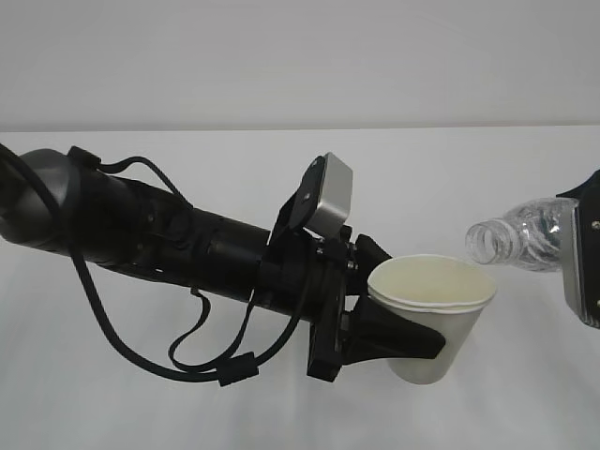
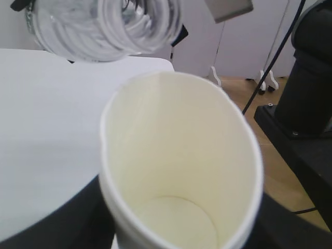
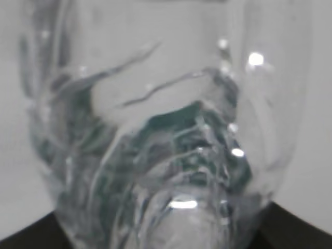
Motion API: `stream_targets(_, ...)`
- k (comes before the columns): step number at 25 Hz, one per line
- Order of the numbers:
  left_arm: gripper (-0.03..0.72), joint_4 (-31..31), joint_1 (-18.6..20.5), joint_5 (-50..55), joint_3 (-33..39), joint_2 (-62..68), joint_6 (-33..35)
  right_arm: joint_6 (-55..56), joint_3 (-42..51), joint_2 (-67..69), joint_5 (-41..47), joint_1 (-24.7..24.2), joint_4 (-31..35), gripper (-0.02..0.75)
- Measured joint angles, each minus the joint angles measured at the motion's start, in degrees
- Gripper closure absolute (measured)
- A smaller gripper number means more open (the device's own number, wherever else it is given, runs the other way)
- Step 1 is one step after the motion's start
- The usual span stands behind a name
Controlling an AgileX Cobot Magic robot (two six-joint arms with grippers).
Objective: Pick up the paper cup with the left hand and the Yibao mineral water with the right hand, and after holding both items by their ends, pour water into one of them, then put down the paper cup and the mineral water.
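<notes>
The white paper cup is held upright above the table by my left gripper, which is shut on its wall; one black finger crosses its front. In the left wrist view the paper cup shows a pale cream inside with a bare bottom. The Yibao mineral water lies nearly level, its open mouth pointing left just beyond the cup's right rim. My right gripper is shut on its far end. The bottle fills the right wrist view and hangs above the cup as a clear ribbed shape.
The white table lies under both hands. A grey block sits on the left wrist, with black cables looping below the arm. Past the table's edge are a wooden floor and black equipment.
</notes>
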Motion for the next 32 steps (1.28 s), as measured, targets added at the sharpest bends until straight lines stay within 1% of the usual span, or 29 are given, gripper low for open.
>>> stream_targets(7, 0.267, -0.3, -0.3, 3.0, -0.3, 0.0, -0.1, -0.1, 0.0, 0.0, 0.1, 0.0, -0.1, 0.329)
stream_targets(12, 0.241, -2.0, -2.8, 5.7, -1.5, 0.9, 0.1, -0.1, 0.0, 0.0, 0.2, 0.0, -0.1, 0.329)
stream_targets(15, 0.236, -2.6, -3.3, 6.0, -1.9, 1.6, 0.9, -0.1, 0.0, 0.0, 0.2, 0.0, -0.1, 0.328)
stream_targets(21, 0.235, -5.1, -3.3, 6.1, -1.9, 1.8, 2.2, -0.1, 0.0, 0.0, 0.2, 0.0, -0.5, 0.328)
stream_targets(32, 0.235, -5.4, -3.3, 6.1, -2.0, 1.8, 2.4, -0.1, 0.0, 0.0, 0.2, 0.0, -3.2, 0.329)
